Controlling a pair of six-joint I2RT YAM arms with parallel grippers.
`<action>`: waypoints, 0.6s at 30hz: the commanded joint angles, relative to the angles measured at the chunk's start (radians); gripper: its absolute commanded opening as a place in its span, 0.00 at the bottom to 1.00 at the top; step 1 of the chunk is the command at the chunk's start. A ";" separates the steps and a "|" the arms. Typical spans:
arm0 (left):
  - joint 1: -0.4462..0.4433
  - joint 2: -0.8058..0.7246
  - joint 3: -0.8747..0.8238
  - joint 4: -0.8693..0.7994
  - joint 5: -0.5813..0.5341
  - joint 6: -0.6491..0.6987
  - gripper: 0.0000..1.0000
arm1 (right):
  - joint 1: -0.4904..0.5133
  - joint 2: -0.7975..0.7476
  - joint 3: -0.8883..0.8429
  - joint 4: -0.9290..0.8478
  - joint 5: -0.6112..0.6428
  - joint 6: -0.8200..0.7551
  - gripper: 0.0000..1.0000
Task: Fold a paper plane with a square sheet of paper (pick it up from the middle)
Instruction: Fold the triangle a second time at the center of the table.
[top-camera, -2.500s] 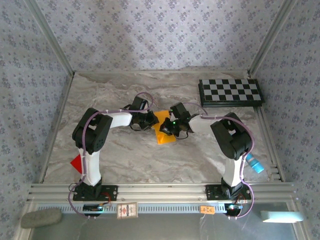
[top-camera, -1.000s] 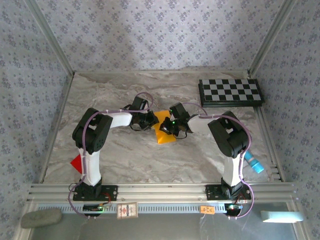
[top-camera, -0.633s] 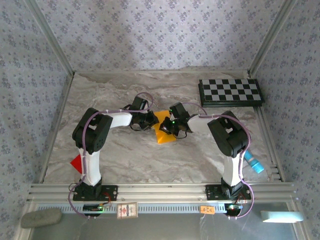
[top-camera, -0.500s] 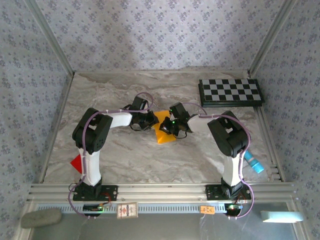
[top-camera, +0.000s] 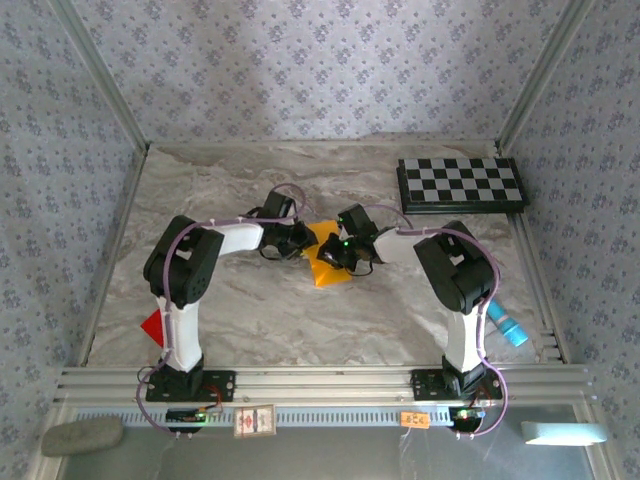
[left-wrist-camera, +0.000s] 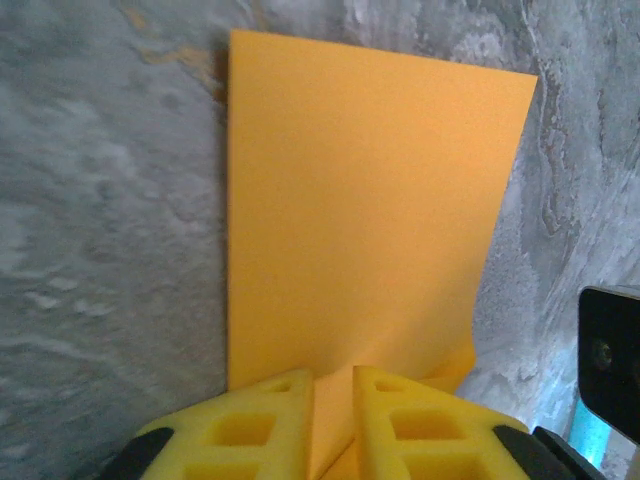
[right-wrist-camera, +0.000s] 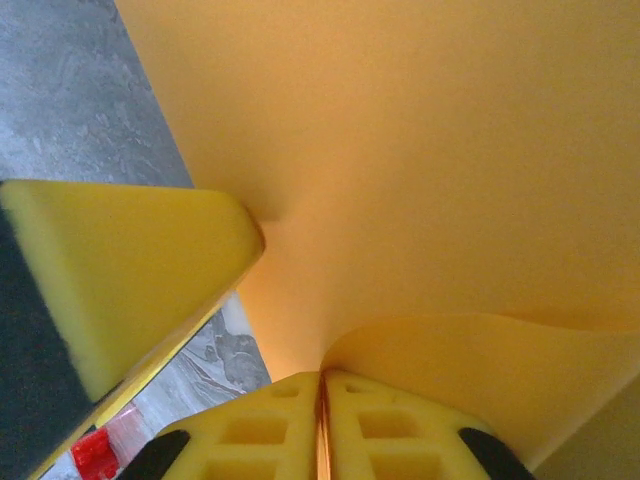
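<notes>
The square sheet of paper (top-camera: 327, 262), orange-yellow and doubled over into a rectangle (left-wrist-camera: 370, 200), lies mid-table between both grippers. My left gripper (top-camera: 301, 241) is at its left edge. In the left wrist view its jaws (left-wrist-camera: 335, 405) stand slightly apart, with a raised ridge of the paper in the narrow gap. My right gripper (top-camera: 341, 253) is at the sheet's right side. Its jaws (right-wrist-camera: 322, 400) are pressed together on a curled-up edge of the paper (right-wrist-camera: 480, 360). A left gripper finger (right-wrist-camera: 120, 270) shows beside the sheet in the right wrist view. No paper plane shape is formed.
A black-and-white checkerboard (top-camera: 460, 184) lies at the back right. A small red triangular piece (top-camera: 152, 325) sits by the left arm's base. A light blue object (top-camera: 507, 327) lies at the right edge. Patterned walls close in three sides.
The left wrist has edged slightly toward the far side. The paper and the right gripper stay where they were.
</notes>
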 joint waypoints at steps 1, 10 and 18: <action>0.050 -0.072 0.036 -0.091 -0.037 0.022 0.23 | -0.001 0.039 0.009 -0.061 0.031 0.003 0.17; 0.115 -0.198 -0.026 -0.125 -0.080 0.029 0.30 | -0.002 0.038 0.022 -0.070 0.022 0.003 0.38; 0.081 -0.270 -0.121 -0.082 -0.043 -0.002 0.32 | -0.003 0.027 0.019 -0.067 0.018 -0.005 0.45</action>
